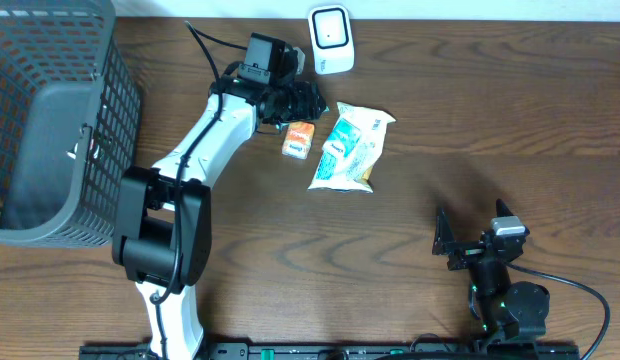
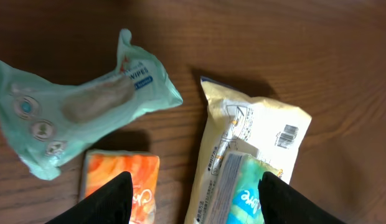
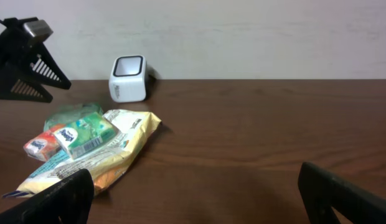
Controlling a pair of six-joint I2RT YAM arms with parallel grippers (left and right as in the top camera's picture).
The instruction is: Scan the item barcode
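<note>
**Cream packet [image 2: 255, 140] lies ungripped beside the scanner**

A grey basket [image 1: 50, 120] fills the table's [image 1: 510, 120] left corner. The left gripper [image 2: 196, 190] hovers over the pile near the scanner [image 1: 330, 38], its jaws apart with nothing between them. Below lie the cream packet with its barcode [image 2: 291, 134] face up, a green wipes pack [image 2: 75, 109] and an orange tissue pack [image 2: 121, 180]. The step looks like picking. Next, the gripper should descend, close on one packet and show its barcode to the scanner. The right gripper [image 3: 194, 183] is wide open, empty and well apart.
</note>
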